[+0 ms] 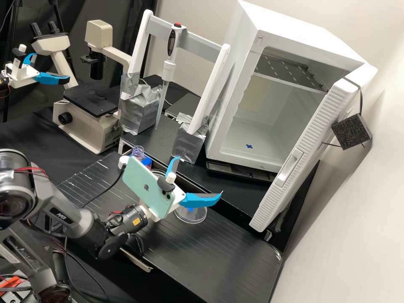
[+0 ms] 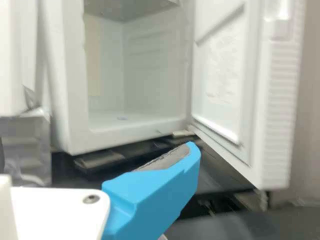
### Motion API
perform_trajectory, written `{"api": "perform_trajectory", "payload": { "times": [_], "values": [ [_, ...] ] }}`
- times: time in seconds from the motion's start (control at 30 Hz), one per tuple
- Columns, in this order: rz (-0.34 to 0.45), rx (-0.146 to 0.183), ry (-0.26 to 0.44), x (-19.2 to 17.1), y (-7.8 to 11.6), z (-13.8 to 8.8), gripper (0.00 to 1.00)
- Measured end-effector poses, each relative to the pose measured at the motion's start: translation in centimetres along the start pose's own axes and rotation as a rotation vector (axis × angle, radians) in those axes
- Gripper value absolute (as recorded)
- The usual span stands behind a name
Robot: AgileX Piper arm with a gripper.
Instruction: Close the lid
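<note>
Door (the lid) (image 1: pixel 301 158): swung wide open on the white cabinet (image 1: pixel 235 75), at an angle to the opening, ribbed edge facing the table (image 1: pixel 219 252) side. Cabinet interior: perforated metal rack (image 1: pixel 290 69) up top, small blue mark (image 1: pixel 249 146) on the floor. Dark box (image 1: pixel 351 131) on a cord, just beside the door's outer face.

End effector (image 1: pixel 199 175): over the table, well apart from the door, fingers spread wide; wrist view has one blue finger (image 2: pixel 155 195) w/ grey pad, cabinet + open door beyond. Phone (image 1: pixel 145 185) mounted behind the fingers.

Containers: clear round dish (image 1: pixel 191 216) on the table under the end effector, blue bit inside or behind it, can't tell; bottle w/ blue + pink (image 1: pixel 145 162) near the table's far edge, white cap (image 1: pixel 123 161) just beside.

Edges/room: door's lower end near the table's rounded corner; wide gap btwn end effector & door. Pipette (image 1: pixel 168 71) upright on its stand, microscope (image 1: pixel 90 103) beyond the table.
</note>
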Motion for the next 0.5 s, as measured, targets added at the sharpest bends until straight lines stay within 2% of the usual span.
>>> {"api": "perform_trajectory", "payload": {
  "times": [0.13,0.27,0.5],
  "values": [
    [-0.003,-0.01,-0.055,-0.9,0.0,1.0,1.0],
    [-0.012,0.01,-0.094,-1.3,-0.2,1.7,1.0],
    [-0.054,0.027,-0.121,-1.4,-1.0,2.3,1.0]
  ]
}}
